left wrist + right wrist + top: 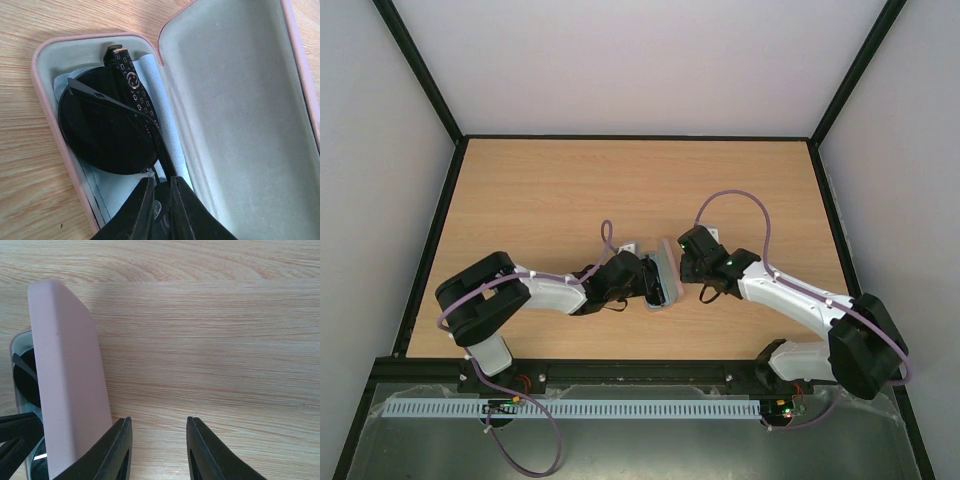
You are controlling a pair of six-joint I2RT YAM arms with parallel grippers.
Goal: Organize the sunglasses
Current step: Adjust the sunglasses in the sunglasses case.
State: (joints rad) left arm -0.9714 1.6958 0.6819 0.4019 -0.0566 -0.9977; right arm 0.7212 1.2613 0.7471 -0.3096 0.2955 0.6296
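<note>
The black sunglasses (105,130) lie folded in the open pink case (45,55), on the light blue cloth (107,187) that lines its base. My left gripper (161,192) is shut on the sunglasses at the frame, where a temple arm runs between the fingers. The case lid (240,100) stands up to the right. In the right wrist view the lid's pink outside (70,375) is upright, and my right gripper (159,440) is open and empty, its left finger right beside the lid. From above, the case (666,272) sits between both grippers.
The case stands on the wooden table (570,190), toward the middle of its near half. A black frame (440,230) borders the table. The left gripper's fingers also show in the right wrist view (15,432), behind the lid.
</note>
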